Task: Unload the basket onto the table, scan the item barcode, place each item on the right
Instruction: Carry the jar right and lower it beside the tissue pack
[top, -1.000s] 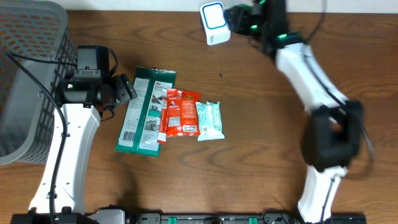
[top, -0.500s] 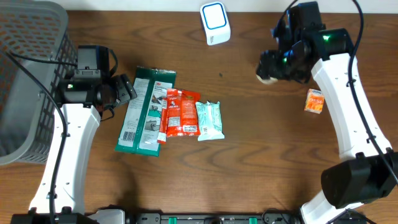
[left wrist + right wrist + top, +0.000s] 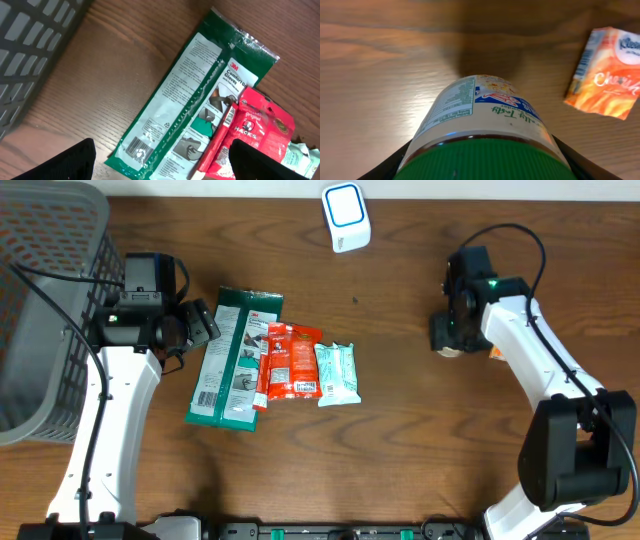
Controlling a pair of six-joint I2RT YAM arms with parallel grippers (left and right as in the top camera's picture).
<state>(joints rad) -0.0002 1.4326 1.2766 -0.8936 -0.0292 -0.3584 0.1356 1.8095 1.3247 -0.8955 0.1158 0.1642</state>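
Since one second ago, the right arm has come away from the scanner [image 3: 346, 217] at the far edge of the table [image 3: 400, 440] and has swung down to the right part of the table. Now the right gripper [image 3: 450, 338] stands there, well apart from the scanner. The left arm and the packets in the middle lie as before.

We see the right gripper clamped on a jar [image 3: 485, 107]. In the right wrist view, its two dark fingers [image 3: 387, 167] stand on both sides of the green lid [image 3: 480, 160], and the lid fills the bottom of the picture. The jar has a pale label with small print and a blue band, and it points away from the camera, low over the wood. We cannot tell if it touches the table. Near it, on its right, an orange tissue pack [image 3: 606, 75] lies flat on the table.

The left gripper [image 3: 162, 167] is spread wide and holds nothing. It hangs over the near end of a long green glove package [image 3: 200, 105], whose back side with the barcode faces up. A red Hacks packet [image 3: 252, 132] lies partly on the edge of this package, and a pale green packet [image 3: 337, 373] lies just beside the red one. A grey basket [image 3: 50, 300] stands at the left end of the table.
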